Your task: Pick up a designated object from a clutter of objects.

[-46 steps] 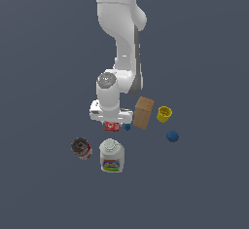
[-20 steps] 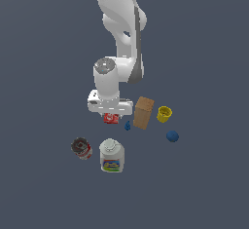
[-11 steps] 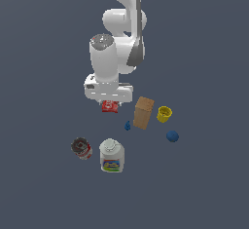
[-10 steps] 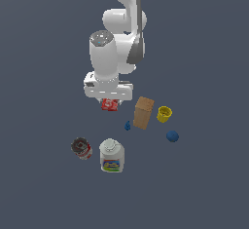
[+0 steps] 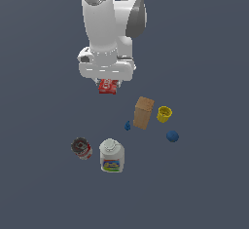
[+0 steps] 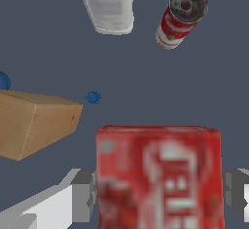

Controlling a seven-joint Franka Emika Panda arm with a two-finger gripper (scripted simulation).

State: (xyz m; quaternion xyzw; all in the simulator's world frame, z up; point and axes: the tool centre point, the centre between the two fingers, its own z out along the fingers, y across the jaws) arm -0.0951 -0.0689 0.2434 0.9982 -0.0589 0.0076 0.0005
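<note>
The small red box [image 5: 107, 86] with white lettering hangs in the air under my gripper [image 5: 107, 83], which is shut on it, well above the floor. In the wrist view the red box [image 6: 158, 177] fills the space between the two grey fingers [image 6: 82, 195]. The remaining clutter lies below: a brown box [image 5: 143, 112], a yellow cup [image 5: 164, 114], a blue ball [image 5: 172, 136], a tiny blue piece [image 5: 128, 125], a red-and-white can [image 5: 81, 148] and a white bottle [image 5: 112, 156].
The wrist view looks down on the brown box [image 6: 34, 122], the tiny blue piece [image 6: 93, 97], the can [image 6: 180, 16] and the white bottle [image 6: 109, 4] on the dark grey floor [image 5: 44, 189].
The arm has risen steadily, lifting the red box up out of the clutter and slightly toward the exterior view's left. The other items have stayed where they were.
</note>
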